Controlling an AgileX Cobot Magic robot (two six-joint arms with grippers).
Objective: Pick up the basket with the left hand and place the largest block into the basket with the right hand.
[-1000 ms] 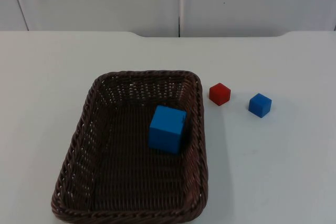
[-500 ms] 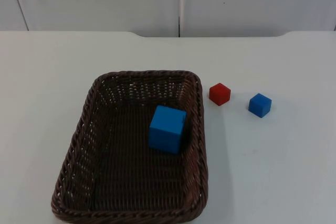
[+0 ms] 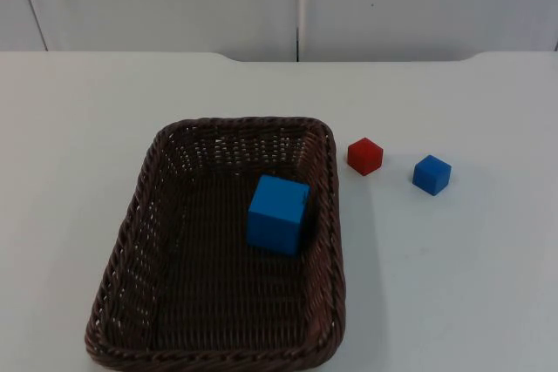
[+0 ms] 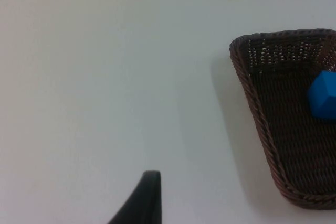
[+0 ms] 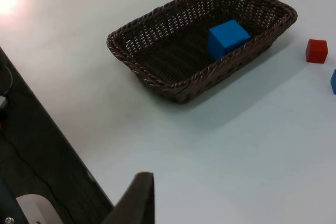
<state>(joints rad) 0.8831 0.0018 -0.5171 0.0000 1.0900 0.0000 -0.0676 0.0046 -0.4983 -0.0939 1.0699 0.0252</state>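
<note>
Now, status: task looking done, judging from how things are lying.
Basket (image 3: pixel 131 241): sitting flat on the counter (image 3: pixel 453 285), not being held; long axis running 12 to 6 in top view.
Big blue block (image 3: pixel 278 214): lying inside basket, toward its 3 o'clock wall, slightly tilted, prob. because that's the side facing the right arm.
Red block (image 3: pixel 364 156): resting on counter just outside basket at 3 o'clock, being left out as too small.
Small blue block (image 3: pixel 432 174): sitting at 3 o'clock of red block, apart from it, also being left out.
Left end effector: waiting off the basket's 9 o'clock side w/ one fingertip (image 4: pixel 142 198) over bare counter; holding nothing; gap can't be told.
Right end effector: waiting well clear of the basket, fingertip (image 5: pixel 137 199) near counter edge; holding nothing; gap can't be told.
</note>
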